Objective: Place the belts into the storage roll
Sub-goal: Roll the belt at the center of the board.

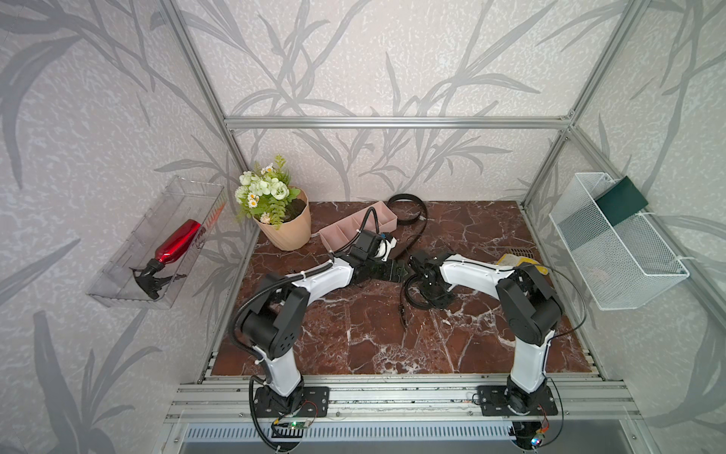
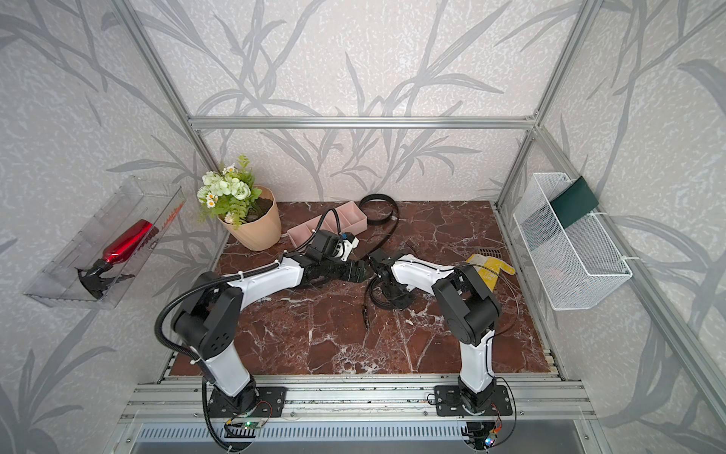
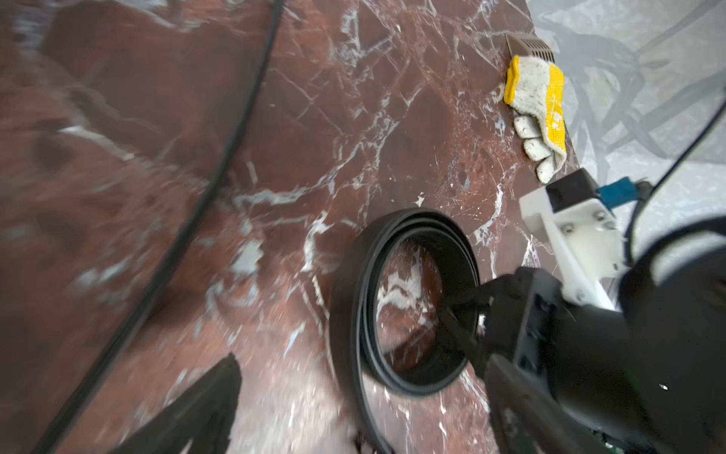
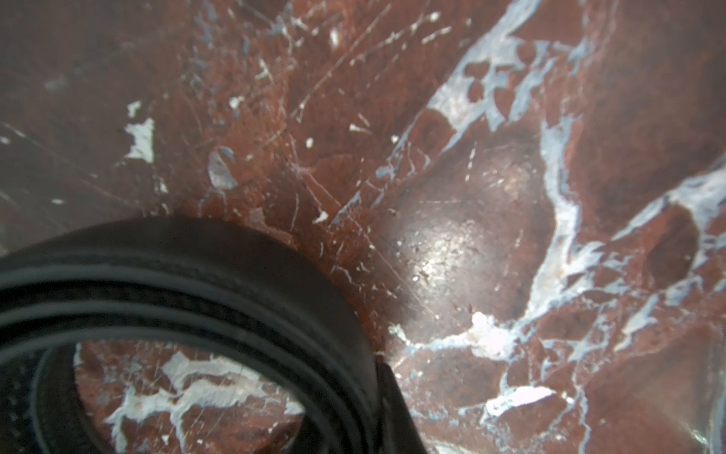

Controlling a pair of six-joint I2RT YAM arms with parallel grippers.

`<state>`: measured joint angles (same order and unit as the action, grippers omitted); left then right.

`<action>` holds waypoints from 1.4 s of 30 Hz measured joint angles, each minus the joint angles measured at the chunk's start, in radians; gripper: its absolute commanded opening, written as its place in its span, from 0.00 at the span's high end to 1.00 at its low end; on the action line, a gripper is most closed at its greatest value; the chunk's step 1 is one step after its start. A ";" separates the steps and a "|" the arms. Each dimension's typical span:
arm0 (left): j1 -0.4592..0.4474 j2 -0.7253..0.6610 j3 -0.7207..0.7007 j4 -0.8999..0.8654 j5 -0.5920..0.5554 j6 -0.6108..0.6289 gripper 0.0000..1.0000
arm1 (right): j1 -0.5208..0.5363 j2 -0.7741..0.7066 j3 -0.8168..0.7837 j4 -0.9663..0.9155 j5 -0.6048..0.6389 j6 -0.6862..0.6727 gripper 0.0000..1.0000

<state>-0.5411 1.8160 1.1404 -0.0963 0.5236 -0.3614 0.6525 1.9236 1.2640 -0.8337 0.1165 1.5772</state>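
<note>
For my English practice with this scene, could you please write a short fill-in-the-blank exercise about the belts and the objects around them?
1. The coiled belt lies on the ____ marble tabletop.
2. The right gripper has its fingers shut on the ____ belt.
3. The work glove near the table edge is white and ____.
4. The loose belt lies beside the ____ storage tray, not inside it.

Missing words: red-brown; coiled; yellow; pink

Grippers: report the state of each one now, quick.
Left gripper: jaws open, holding nothing.
Right gripper: jaws closed on the wall of the coiled belt.
</note>
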 measured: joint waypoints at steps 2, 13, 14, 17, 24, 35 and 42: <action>0.000 0.047 0.011 0.005 0.027 -0.002 0.01 | -0.003 0.000 0.001 -0.002 -0.005 -0.003 1.00; -0.006 0.138 0.082 -0.076 0.044 -0.017 0.32 | -0.013 0.000 0.001 -0.002 -0.024 -0.018 1.00; -0.012 0.138 0.080 -0.077 0.042 -0.030 0.32 | -0.013 0.000 0.001 -0.001 -0.026 -0.018 1.00; -0.042 0.138 0.064 -0.077 0.016 -0.068 0.32 | -0.013 0.000 0.001 -0.001 -0.026 -0.018 1.00; -0.135 0.130 0.053 -0.077 -0.079 -0.157 0.35 | -0.007 -0.006 -0.010 0.012 -0.023 -0.012 1.00; -0.220 0.055 -0.020 -0.118 -0.301 -0.393 0.46 | 0.034 -0.102 -0.145 0.153 -0.054 0.109 1.00; -0.237 0.058 -0.025 -0.135 -0.372 -0.458 0.71 | 0.074 -0.158 -0.220 0.238 -0.105 0.185 1.00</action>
<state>-0.7780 1.8736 1.1152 -0.2310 0.1513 -0.8196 0.7269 1.7657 1.0435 -0.5953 0.0120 1.7618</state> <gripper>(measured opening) 0.332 0.159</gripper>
